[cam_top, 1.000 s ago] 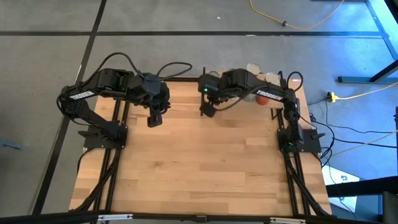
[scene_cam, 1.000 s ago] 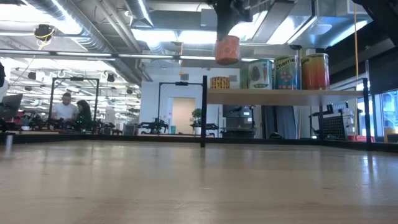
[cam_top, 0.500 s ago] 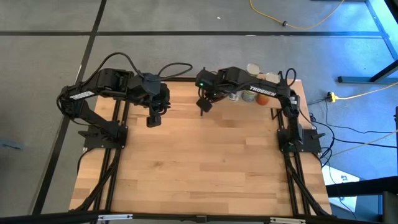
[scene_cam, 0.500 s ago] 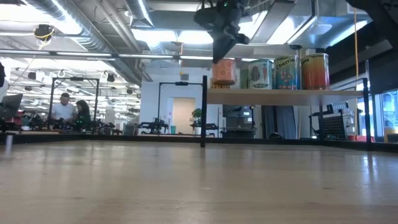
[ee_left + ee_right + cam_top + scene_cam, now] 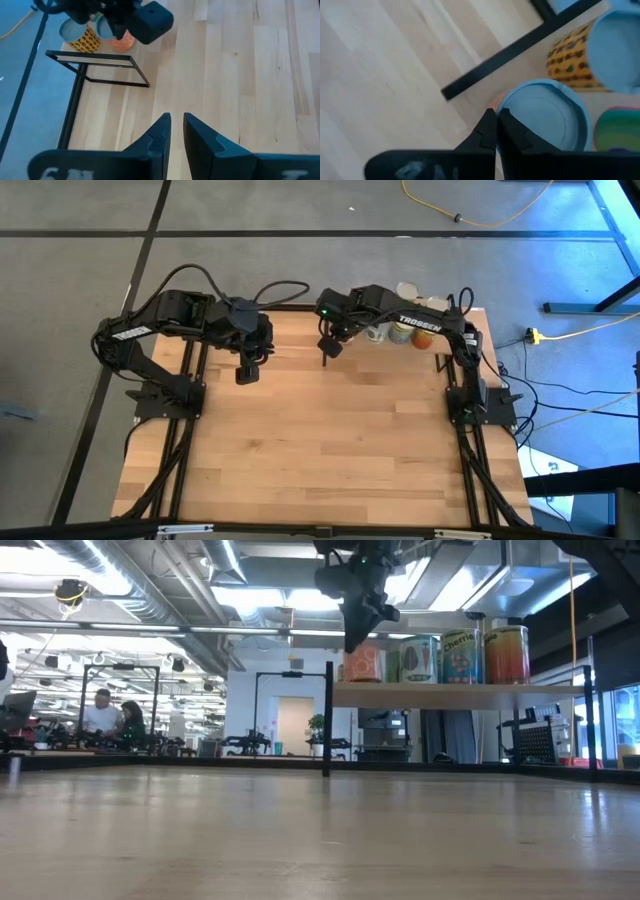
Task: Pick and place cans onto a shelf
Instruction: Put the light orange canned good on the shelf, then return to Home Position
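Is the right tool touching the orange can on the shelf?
Cannot tell. In the low view the shut right tool overlaps the orange can; the right wrist view shows neither contact nor gap plainly.

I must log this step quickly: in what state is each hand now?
Left hand: nearly closed, holding nothing, over the table.
Right hand: closed, holding nothing, above the orange can on the shelf.

Robotics lab: open ducts point(image 5: 150, 590), test rigs point(image 5: 120, 705).

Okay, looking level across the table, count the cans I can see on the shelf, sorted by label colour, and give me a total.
Orange-pink can: 1
Can with a cone picture: 1
Green-labelled can: 1
Orange-yellow can: 1
Total: 4 plainly showing on the shelf; others may hide behind.
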{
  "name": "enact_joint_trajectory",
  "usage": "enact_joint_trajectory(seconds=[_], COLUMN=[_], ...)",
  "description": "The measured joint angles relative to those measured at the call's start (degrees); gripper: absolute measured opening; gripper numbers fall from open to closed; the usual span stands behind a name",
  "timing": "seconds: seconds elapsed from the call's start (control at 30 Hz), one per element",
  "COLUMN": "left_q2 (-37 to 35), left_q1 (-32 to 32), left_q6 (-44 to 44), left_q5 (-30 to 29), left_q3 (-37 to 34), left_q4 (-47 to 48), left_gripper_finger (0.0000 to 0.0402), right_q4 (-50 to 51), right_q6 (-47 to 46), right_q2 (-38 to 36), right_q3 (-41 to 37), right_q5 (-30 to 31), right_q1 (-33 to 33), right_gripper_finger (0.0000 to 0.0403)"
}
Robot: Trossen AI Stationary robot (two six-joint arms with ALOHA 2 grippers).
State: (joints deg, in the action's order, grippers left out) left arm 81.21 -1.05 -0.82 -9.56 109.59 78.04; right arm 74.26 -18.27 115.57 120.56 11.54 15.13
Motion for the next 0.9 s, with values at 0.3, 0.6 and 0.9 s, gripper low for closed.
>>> enact_joint_trajectory(seconds=[0.3,0.6,0.9], left_q2=[0.0,0.0,0.0], left_q1=[-0.01,-0.01,-0.01], left_q6=[-0.02,-0.11,-0.09], left_q5=[0.0,0.0,0.0], left_q3=[0.0,0.01,-0.01], left_q4=[-0.01,-0.02,-0.02], left_gripper_finger=[0.0043,0.0043,0.0043], right_q4=[-2.18,-3.34,-0.14], right_q6=[2.05,3.44,6.58], right_q2=[-0.28,-0.07,0.07], right_q3=[-2.83,-2.35,3.6], right_q5=[-1.79,-2.38,-6.89], right_q1=[0.14,0.14,0.14], right_gripper_finger=[0.0012,0.0078,0.0076])
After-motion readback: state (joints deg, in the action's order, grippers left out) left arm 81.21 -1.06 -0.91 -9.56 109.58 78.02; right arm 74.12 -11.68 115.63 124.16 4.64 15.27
